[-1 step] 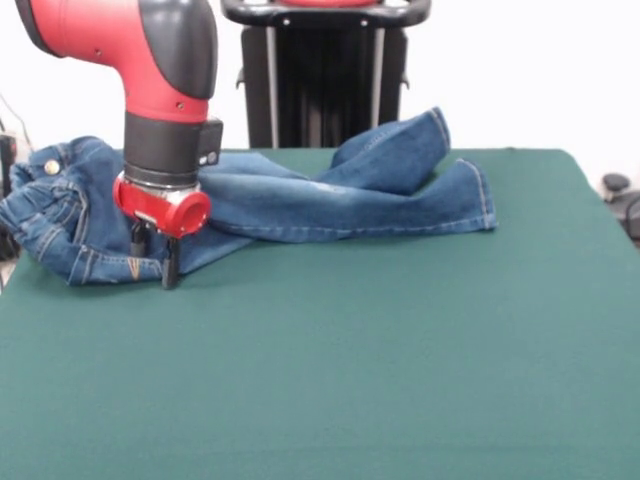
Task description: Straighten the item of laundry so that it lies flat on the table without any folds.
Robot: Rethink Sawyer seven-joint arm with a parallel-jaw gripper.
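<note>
The gripper [155, 262] is seen at the left of the table, pointing down at a slight tilt, with two short black fingers [171, 268] showing below a red collar. The fingers are set fully apart with an open gap between them, and the nearer one reaches down to the edge of the jeans [300, 200] at the hem of the waist end, where denim meets the green cloth. No fabric is pinched between them, and the farther finger is half hidden behind the collar.

Above the collar a black wrist section is stacked, and from it the red arm [120, 40] is bent over toward the upper left corner, where it is cut off by the picture's edge.

The jeans are spread along the far side of the table [350, 380]. The waistband, with a metal button [51, 167], is bunched at the far left, partly past the table's edge. The legs are stretched out to the right; one is laid fairly straight, while the other is folded back on itself with its cuff raised.
</note>
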